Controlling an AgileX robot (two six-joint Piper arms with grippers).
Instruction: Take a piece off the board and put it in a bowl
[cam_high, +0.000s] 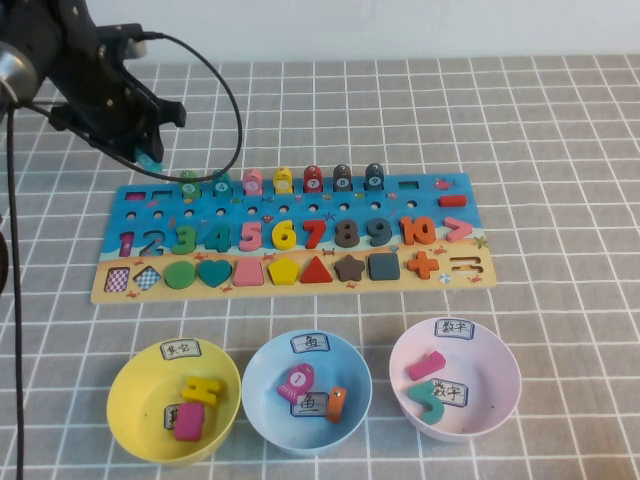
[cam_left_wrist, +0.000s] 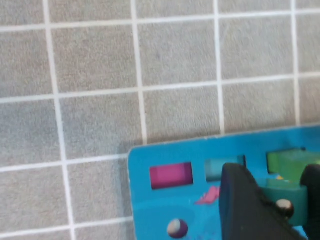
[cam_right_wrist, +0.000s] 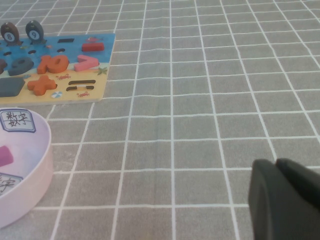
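Our left gripper (cam_high: 148, 157) hangs over the board's (cam_high: 300, 205) far-left corner, clamped on the piece (cam_left_wrist: 285, 196), lifted for carrying to the bowl (cam_high: 262, 400) at near centre. Our right gripper (cam_right_wrist: 280, 200) sits parked right of the board, fingers together.

The board (cam_high: 290, 235) carries coloured numerals 3 to 10, with ">" and "+" signs at its 3 o'clock end. The pale pink bowl (cam_high: 455, 380) bears labels reading 数字.
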